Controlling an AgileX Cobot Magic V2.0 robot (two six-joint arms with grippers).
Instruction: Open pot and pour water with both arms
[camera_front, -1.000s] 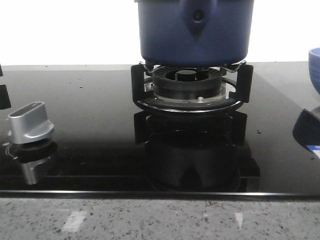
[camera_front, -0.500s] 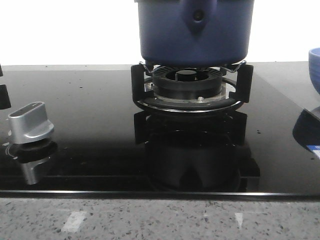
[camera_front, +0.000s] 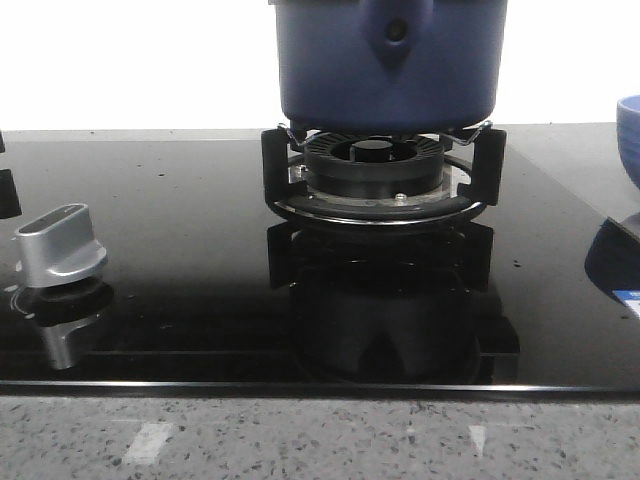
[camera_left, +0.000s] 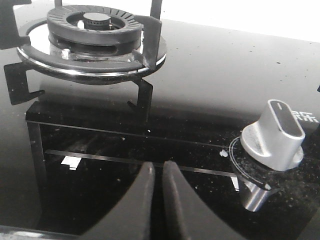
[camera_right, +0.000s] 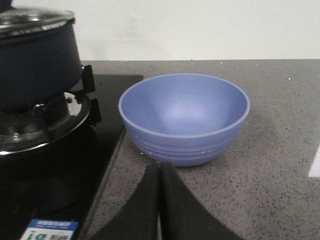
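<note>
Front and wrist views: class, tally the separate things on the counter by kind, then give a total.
Pots: 1, the dark blue pot
Bowls: 1, the light blue bowl
Burners: 2, the gas burners
Knobs: 1, the silver knob
Total: 5

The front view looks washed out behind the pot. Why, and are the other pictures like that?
Front view: the background is blown out white, and the glossy hob mirrors the burner under the pot. Left wrist view: glare on the glass, knob sharp. Right wrist view: even light, bowl slightly soft.
</note>
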